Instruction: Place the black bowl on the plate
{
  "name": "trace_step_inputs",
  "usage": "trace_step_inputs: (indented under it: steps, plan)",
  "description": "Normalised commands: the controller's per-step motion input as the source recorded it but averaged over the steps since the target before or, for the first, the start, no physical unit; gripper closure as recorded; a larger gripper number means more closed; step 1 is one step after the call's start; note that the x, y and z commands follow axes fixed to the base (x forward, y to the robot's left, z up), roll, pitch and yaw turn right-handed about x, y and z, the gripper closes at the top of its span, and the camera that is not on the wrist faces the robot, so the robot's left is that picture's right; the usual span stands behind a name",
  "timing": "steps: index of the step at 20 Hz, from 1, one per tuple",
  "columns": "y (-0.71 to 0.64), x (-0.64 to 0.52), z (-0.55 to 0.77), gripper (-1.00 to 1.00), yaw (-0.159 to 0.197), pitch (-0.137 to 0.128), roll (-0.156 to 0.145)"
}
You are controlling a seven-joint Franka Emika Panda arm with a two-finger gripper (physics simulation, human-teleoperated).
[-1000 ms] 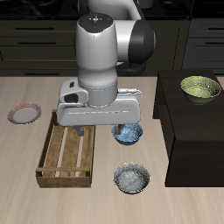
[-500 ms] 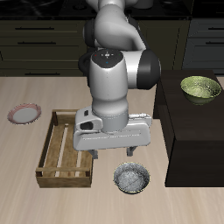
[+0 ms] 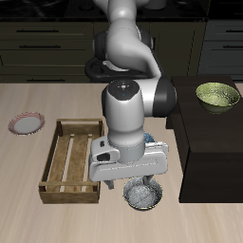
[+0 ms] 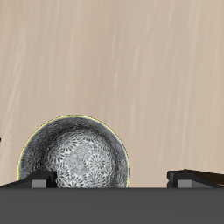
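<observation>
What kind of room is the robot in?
Probably a pretend kitchen in a computer simulation. Dark cupboards and drawers run along the back, and a wooden table holds dishes: a black bowl and a plate, with a yellow-green bowl on the dark cabinet to the right.

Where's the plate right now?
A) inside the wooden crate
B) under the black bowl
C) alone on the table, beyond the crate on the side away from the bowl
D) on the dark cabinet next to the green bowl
C: the plate lies bare on the table past the wooden crate, while the black bowl sits near the front edge under the tool.
</observation>
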Motion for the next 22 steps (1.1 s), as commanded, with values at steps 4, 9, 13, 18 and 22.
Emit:
trace_step_inputs:
  steps: [4, 9, 13, 18, 22]
  plan:
    - [-0.08, 0.19, -0.03, -1.00, 0.029, 0.015, -0.035]
    - [0.04, 0.13, -0.09, -1.00, 0.036, 0.016, -0.010]
    - [0.07, 0.02, -0.22, -1.00, 0.012, 0.030, 0.007]
    - [0.08, 0.11, -0.34, -1.00, 0.037, 0.038, 0.004]
    - [-0.03, 0.00, -0.33, -1.00, 0.004, 0.045, -0.007]
